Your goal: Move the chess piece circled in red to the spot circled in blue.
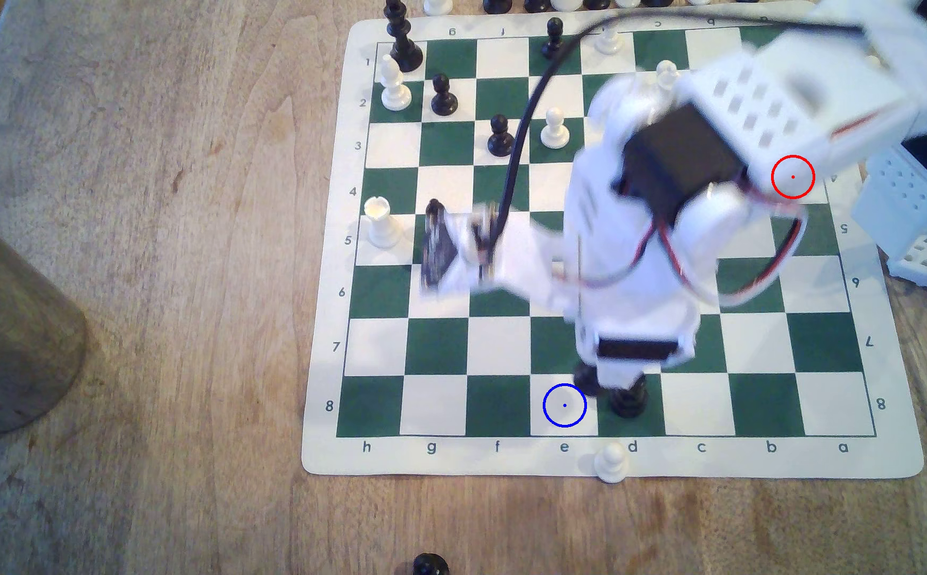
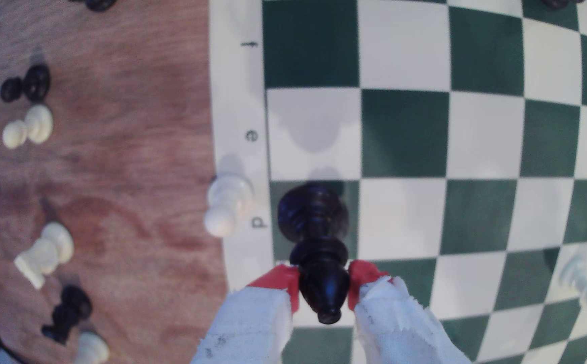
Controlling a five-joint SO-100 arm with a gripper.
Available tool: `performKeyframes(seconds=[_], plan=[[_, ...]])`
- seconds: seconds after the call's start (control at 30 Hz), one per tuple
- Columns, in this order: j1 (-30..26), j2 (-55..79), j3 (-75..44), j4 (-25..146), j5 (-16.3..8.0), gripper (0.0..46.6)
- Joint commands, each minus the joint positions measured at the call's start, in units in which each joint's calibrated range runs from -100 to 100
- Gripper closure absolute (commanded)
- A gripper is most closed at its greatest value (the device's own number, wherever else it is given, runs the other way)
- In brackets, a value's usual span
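Clamping the chess piece (image 2: 323, 280) by its head, the claw (image 2: 323, 287) may set it beside the spot (image 1: 564, 405), one square off

The gripper (image 2: 323, 287) is clamping the chess piece (image 2: 315, 224) by its head. Its base is hanging over the green d square, beside a white pawn (image 2: 227, 204).

A hobby or home-lab robotics setup is suggested: a roll-up green-and-white chess mat (image 1: 339, 309) is laid on a worn wooden tabletop (image 1: 174, 276), a white 3D-printed arm (image 1: 632, 232) with exposed wiring is mounted beside it, and captured pieces are scattered nearby.
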Motion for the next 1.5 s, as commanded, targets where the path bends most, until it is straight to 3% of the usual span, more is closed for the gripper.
performKeyframes(seconds=[0.0,0.9,1.47], plan=[[-1.0,1.4,-6.0,-1.0,0.0,46.4],[3.1,8.6,-11.8,-1.2,1.2,46.4],[2.0,12.0,-13.8,-2.2,0.8,46.4]])
